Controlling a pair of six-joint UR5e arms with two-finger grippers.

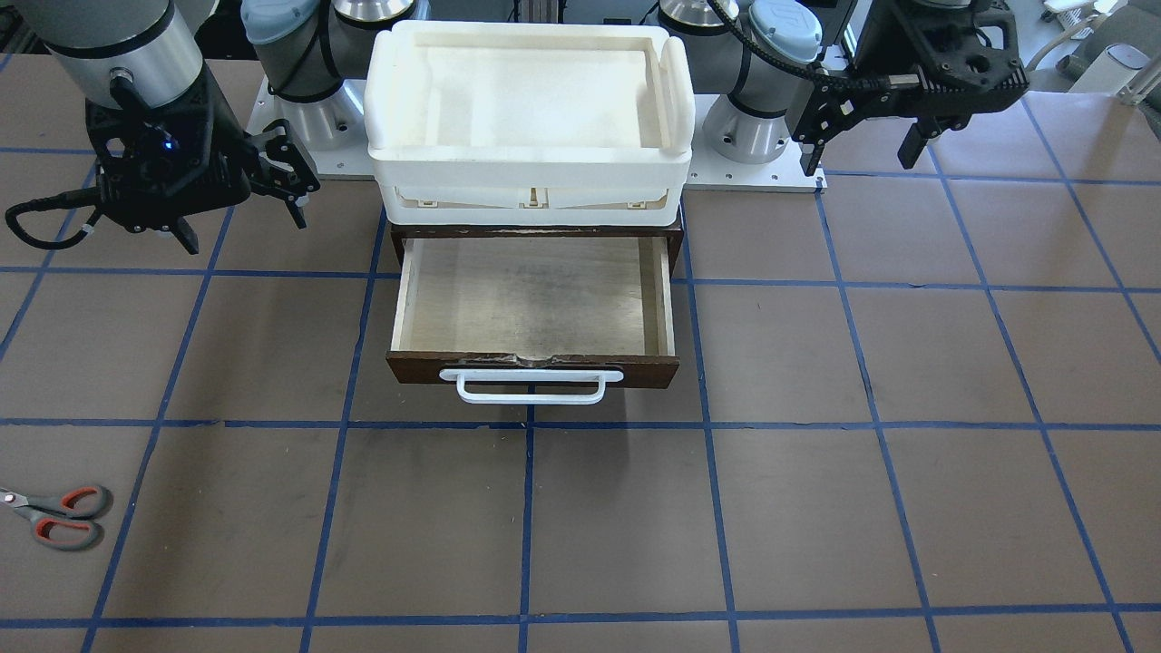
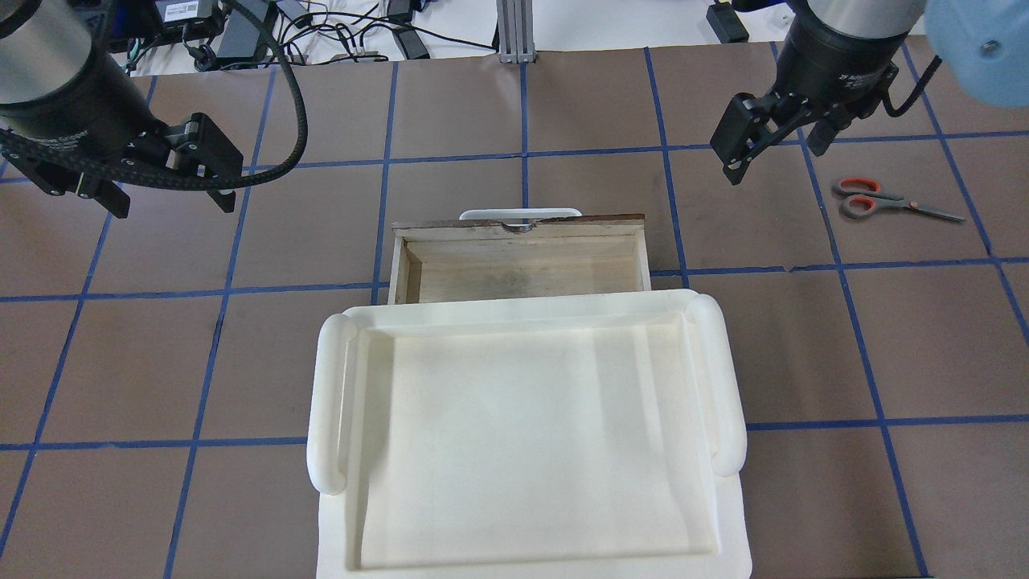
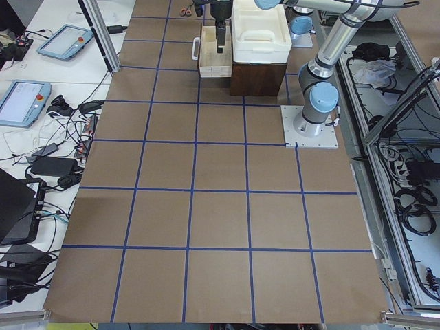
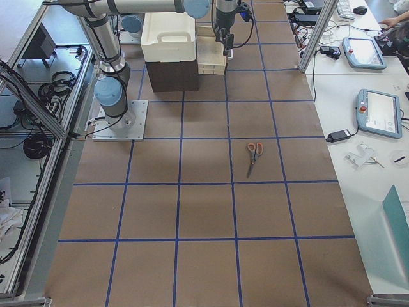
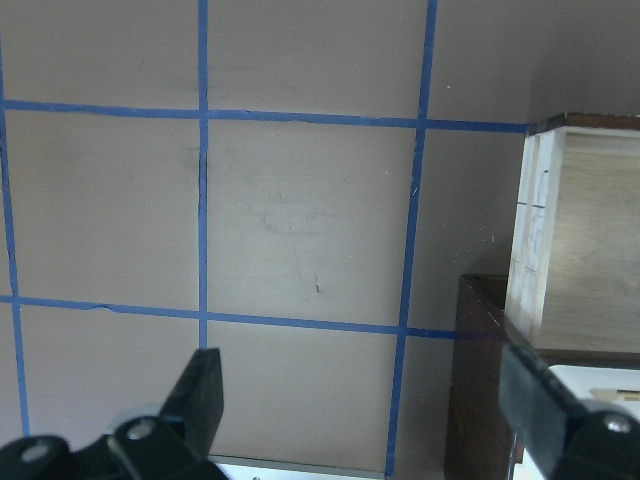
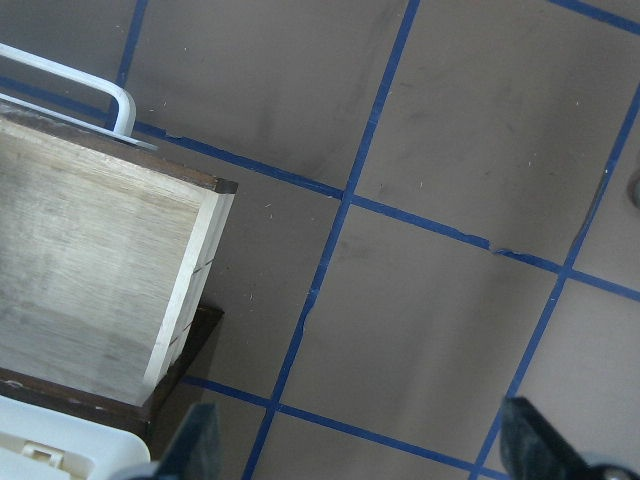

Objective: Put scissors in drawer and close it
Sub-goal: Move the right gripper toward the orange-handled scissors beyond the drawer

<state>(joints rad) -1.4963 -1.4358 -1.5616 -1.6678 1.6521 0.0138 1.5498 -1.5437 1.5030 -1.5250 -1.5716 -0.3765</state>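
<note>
Lying on bench (image 1: 816, 508), scissors (image 2: 872, 199) sat apart from open drawer (image 1: 532, 367); left claw (image 5: 365, 400), right claw (image 6: 362, 440) released; arm lettering (image 2: 856, 78) unreadable.

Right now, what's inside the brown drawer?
Nothing visible: the drawer shows bare wood. Its back end hides under the white tray. The scissors lie on the table.

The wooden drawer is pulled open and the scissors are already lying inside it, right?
Not quite. The drawer is pulled open, but it is empty. The scissors lie on the table, out to the robot's right, as the exterior front-facing view shows.
</note>
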